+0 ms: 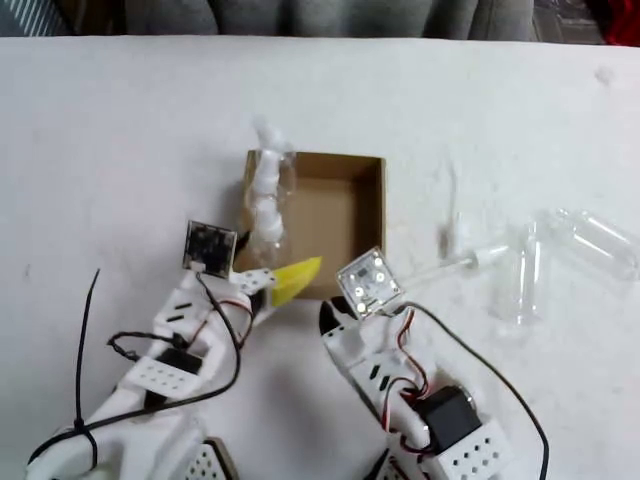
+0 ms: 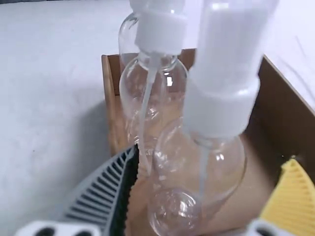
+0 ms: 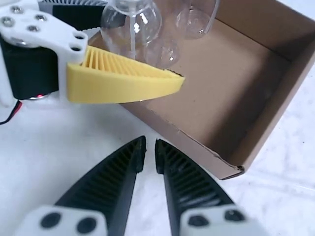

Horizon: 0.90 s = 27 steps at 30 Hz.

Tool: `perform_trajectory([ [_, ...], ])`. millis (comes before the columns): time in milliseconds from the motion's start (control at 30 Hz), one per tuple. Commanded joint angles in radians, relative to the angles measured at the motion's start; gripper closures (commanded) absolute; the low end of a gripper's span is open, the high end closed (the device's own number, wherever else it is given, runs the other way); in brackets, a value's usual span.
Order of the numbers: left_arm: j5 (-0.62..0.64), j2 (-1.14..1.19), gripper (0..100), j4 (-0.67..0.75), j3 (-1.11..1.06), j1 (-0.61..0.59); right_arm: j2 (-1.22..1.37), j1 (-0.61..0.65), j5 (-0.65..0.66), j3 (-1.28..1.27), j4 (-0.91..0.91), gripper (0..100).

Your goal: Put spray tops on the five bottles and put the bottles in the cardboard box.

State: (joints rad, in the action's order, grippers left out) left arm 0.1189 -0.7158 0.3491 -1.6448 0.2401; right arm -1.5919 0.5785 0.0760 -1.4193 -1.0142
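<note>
The left gripper (image 2: 212, 153) has its fingers apart, one on each side of a bottle (image 2: 206, 167) standing in the box (image 1: 383, 215). The right gripper (image 3: 150, 147) is pinched together, empty, beside the box. If the left one bumps the bottle, it may tip onto the other bottles (image 2: 152, 83).

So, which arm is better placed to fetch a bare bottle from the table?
Right. The bare bottles and a loose spray top lie on its side of the cardboard box, and the right hand is empty. The left hand is open around a capped bottle there.
</note>
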Motion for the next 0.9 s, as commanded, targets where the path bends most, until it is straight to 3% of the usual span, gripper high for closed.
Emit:
perform_trajectory([
  [0, 0.008, -0.008, 60, -0.005, 0.006, 0.002, 0.001, -0.008, 0.012, 0.009, 0.015, 98.2],
  [267, 0.008, -0.035, 60, -0.008, 0.009, 0.001, 0.001, -0.01, 0.012, 0.009, 0.015, 98.2],
  [333, 0.008, -0.09, 60, -0.064, 0.009, 0.001, 0.001, -0.012, 0.012, 0.009, 0.015, 98.2],
  [867, 0.006, -0.972, 61, -1.014, 0.003, 0.002, 0.001, -0.012, 0.008, 0.009, 0.015, 98.2],
])
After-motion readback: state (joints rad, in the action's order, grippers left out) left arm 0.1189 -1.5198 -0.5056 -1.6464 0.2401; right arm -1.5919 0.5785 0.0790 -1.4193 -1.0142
